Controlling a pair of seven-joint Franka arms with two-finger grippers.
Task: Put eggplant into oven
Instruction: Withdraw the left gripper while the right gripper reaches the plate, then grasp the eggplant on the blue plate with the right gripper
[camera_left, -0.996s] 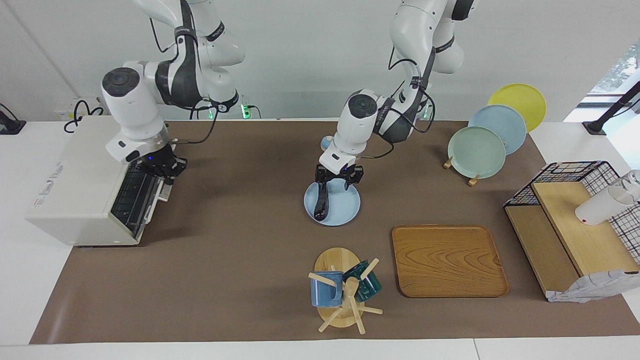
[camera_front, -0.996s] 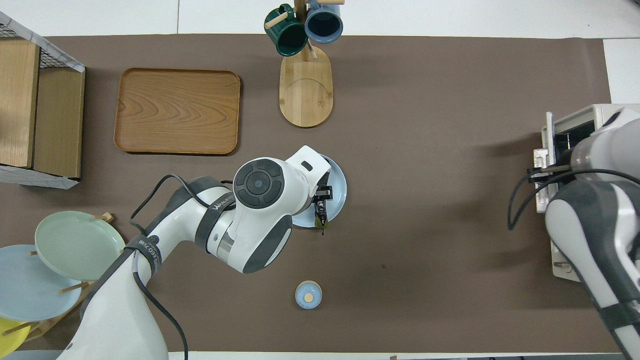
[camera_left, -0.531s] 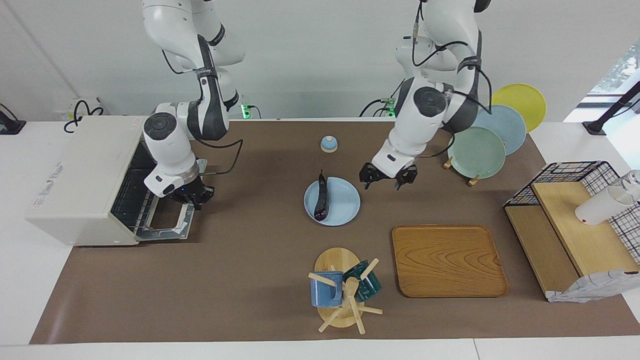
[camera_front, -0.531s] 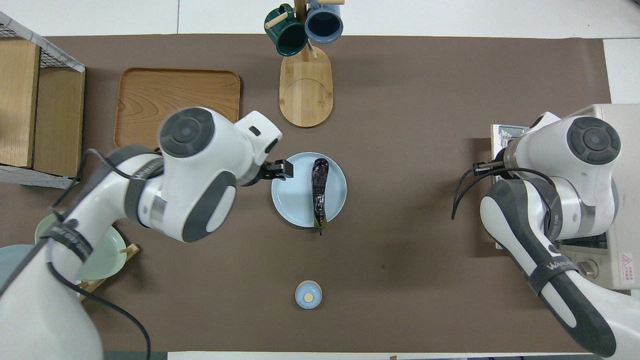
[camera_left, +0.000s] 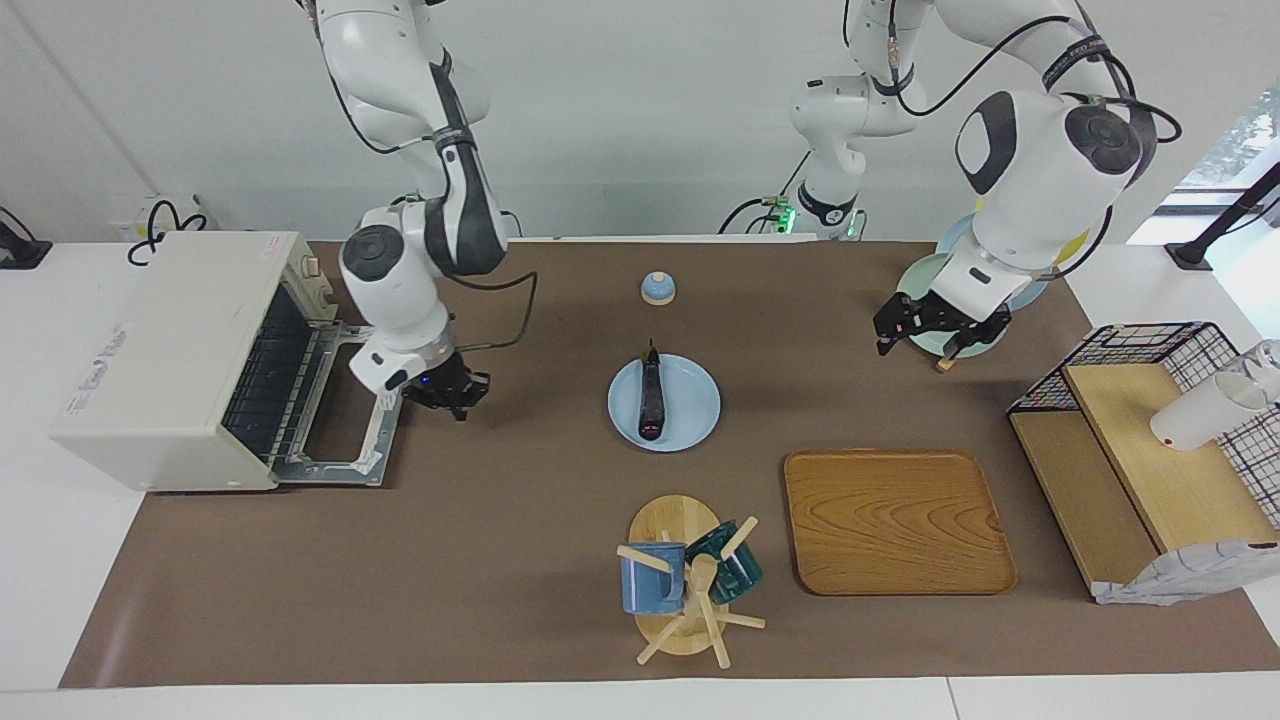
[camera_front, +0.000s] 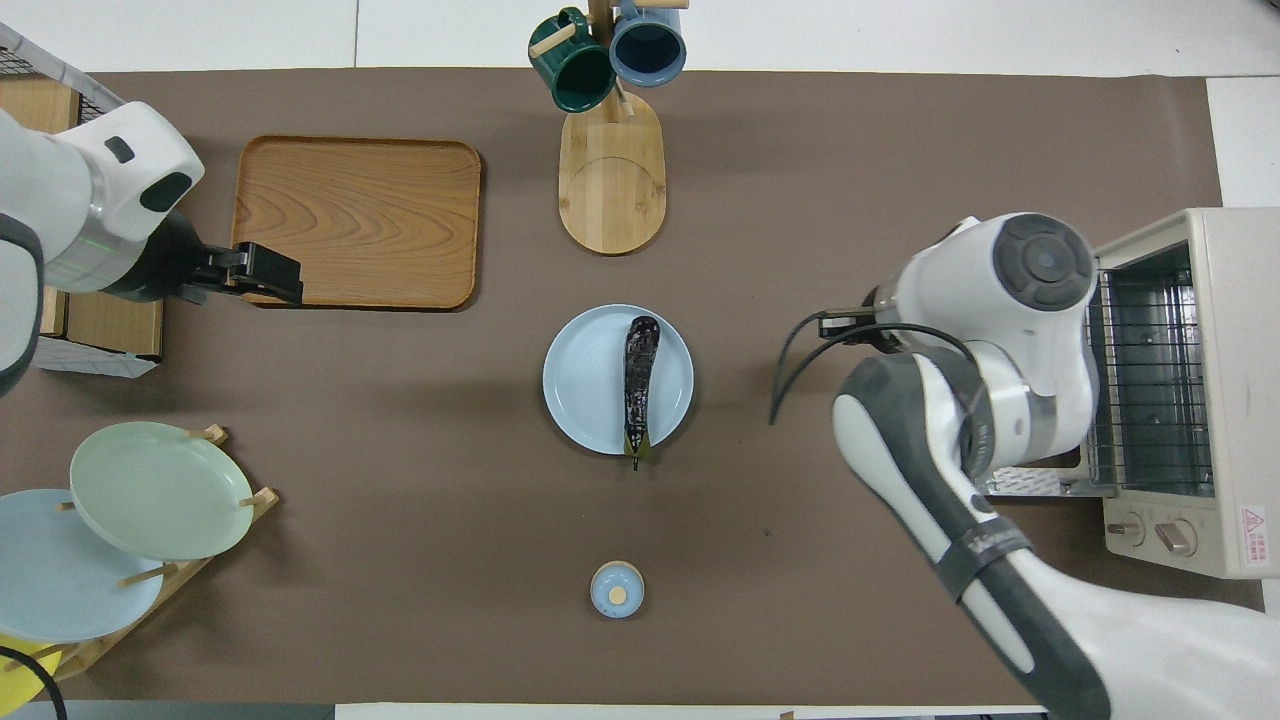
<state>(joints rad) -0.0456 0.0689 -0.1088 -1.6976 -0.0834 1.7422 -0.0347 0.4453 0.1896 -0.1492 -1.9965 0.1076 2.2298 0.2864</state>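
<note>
The white left arm with dark grey joints bends down from its base, wrist tilted, and its black two-finger left claw (camera_left: 935, 335) hangs in the air, fingers spread wide and holding nothing. The white right arm folds at the elbow and points its black right claw (camera_left: 447, 392) downward, fingertips pressed together, empty.

Wooden tray (camera_left: 898, 521), mug rack (camera_left: 685, 585), plate rack (camera_left: 955, 300), small blue lid (camera_left: 657, 288)
</note>
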